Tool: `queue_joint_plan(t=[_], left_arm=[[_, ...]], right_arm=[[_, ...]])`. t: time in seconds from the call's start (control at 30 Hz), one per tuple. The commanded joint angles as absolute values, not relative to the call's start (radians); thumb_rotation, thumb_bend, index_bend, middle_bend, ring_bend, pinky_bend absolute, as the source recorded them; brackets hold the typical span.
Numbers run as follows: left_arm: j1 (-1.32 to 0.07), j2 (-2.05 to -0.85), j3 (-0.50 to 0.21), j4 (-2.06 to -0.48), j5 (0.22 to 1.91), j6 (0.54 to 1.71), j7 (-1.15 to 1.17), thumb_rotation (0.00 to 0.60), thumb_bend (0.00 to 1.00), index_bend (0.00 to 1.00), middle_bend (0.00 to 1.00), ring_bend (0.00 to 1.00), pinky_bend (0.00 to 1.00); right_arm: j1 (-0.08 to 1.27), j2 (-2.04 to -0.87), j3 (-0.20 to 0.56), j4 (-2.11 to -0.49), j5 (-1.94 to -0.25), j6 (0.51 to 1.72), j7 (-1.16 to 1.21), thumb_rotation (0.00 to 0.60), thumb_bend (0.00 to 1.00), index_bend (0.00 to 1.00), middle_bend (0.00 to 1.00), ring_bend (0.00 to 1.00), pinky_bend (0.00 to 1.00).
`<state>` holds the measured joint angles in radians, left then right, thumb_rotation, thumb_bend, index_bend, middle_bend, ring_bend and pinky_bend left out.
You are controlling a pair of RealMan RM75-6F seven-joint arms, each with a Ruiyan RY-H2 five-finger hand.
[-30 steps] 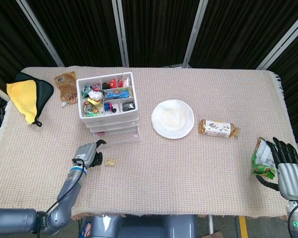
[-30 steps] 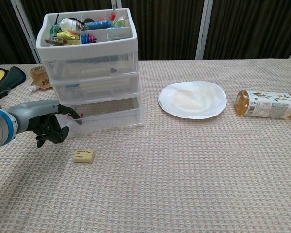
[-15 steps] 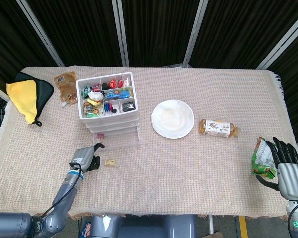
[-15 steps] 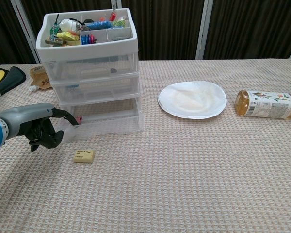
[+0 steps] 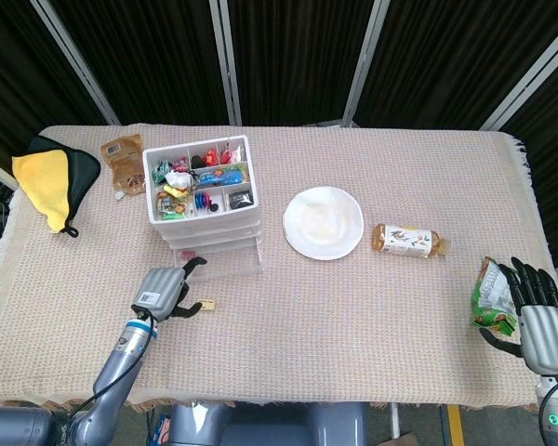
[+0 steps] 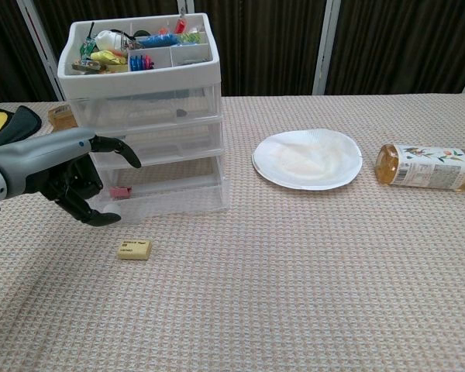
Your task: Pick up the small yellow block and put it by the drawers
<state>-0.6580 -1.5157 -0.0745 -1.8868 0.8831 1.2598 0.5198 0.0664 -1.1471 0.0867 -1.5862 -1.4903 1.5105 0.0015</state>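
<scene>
1. Presently the left hand (image 6: 66, 174) is hovering with its fingers (image 6: 101, 219) spread apart and clamping on nothing, just left of the block (image 6: 134, 249).
2. The block is lying flat on the table (image 6: 310, 294), free of any grip, just in front of the drawers (image 6: 151, 132).
3. Its long axis is running roughly left to right, parallel to the drawer fronts.
4. Judging by position, the block is not yet picked up; grasping it is still remaining.
5. The right hand (image 5: 538, 316) is idling, fingers apart, beside a snack bag (image 5: 491, 297).
</scene>
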Motion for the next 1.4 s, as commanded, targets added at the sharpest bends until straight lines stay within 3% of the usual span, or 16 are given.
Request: queue_joint_plan(t=[0.03, 0.23, 0.63, 1.4], left_arm=[[-0.622, -1.487, 0.023, -1.904, 1.065, 1.324, 0.569, 0.6, 0.24, 0.34, 1.0, 0.9, 0.69], [-0.599, -1.459, 0.063, -1.946, 1.098, 1.319, 0.601, 0.6, 0.24, 0.42, 1.0, 0.93, 0.72], [-0.624, -1.446, 0.003, -1.929, 0.899, 1.255, 0.713, 0.6, 0.24, 0.41, 1.0, 0.93, 0.72], [-0.703, -1.631, -0.071, -1.759, 0.71, 1.207, 0.833, 0.6, 0.29, 0.39, 1.0, 0.93, 0.72]], right_arm=[[0.067, -1.147, 0.087, -1.587, -1.49, 1.51, 0.002, 0.6, 0.04, 0.09, 0.0, 0.0, 0.0], [0.067, -1.15, 0.086, -1.583, -1.497, 1.515, -0.008, 0.6, 0.03, 0.09, 0.0, 0.0, 0.0], [0.065, -1.152, 0.093, -1.584, -1.49, 1.521, 0.011, 0.6, 0.03, 0.09, 0.0, 0.0, 0.0], [0.058, -1.169, 0.11, -1.578, -1.482, 1.546, 0.063, 0.6, 0.05, 0.09, 0.0, 0.0, 0.0]])
